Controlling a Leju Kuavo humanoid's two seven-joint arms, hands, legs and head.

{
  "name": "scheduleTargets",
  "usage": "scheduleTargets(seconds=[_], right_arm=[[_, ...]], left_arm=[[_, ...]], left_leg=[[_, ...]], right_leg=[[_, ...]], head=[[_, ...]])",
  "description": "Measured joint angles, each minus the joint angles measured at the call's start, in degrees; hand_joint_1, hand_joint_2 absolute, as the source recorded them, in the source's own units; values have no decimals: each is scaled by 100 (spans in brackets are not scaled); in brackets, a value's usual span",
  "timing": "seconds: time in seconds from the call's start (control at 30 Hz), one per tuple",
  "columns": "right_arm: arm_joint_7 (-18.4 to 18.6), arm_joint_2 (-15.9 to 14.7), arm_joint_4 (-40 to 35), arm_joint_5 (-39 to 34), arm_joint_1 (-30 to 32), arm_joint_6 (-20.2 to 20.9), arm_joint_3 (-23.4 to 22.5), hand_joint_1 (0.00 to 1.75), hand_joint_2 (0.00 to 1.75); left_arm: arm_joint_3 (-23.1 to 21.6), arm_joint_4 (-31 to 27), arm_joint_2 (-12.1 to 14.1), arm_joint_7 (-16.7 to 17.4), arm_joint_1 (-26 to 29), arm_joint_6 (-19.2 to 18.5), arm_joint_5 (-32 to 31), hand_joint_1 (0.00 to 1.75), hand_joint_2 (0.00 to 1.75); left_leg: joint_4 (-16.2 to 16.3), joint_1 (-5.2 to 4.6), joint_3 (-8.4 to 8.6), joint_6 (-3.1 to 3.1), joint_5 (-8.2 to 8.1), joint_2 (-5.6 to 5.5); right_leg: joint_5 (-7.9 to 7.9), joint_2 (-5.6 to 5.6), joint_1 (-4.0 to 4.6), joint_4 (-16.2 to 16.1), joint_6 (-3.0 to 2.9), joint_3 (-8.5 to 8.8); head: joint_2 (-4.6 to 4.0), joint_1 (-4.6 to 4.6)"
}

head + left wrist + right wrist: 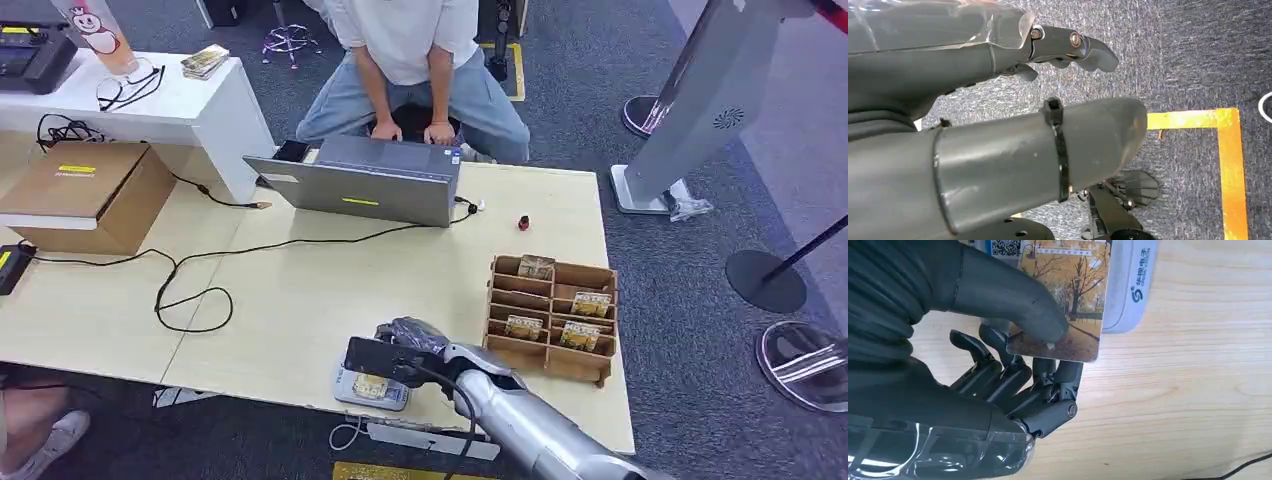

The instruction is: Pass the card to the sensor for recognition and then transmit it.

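Note:
A card (1068, 290) printed with autumn trees is pinched between the thumb and fingers (1038, 390) of my right hand (998, 385). It is held just above the pale grey sensor pad (1128, 285), covering only part of it. In the head view, the right hand (408, 338) is at the table's front edge, with the card (370, 386) over the sensor (397, 402). My left hand (998, 160) hangs over carpet, fingers apart and holding nothing.
A wooden rack (552, 318) holding more cards stands just right of the right hand. A person sits behind an open laptop (360, 180) at the far edge. A black cable (190, 290) loops across the table's left, near a cardboard box (85, 190).

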Motion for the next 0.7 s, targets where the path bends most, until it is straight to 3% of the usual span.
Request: scheduleTargets(seconds=[0.7], right_arm=[[125, 72, 116, 590, -19, -158, 115, 175, 175]], left_arm=[[0, 0, -33, -50, -2, 186, 83, 0, 0]], left_leg=[[0, 0, 0, 0, 0, 0]], right_leg=[[0, 0, 0, 0, 0, 0]], head=[[0, -2]])
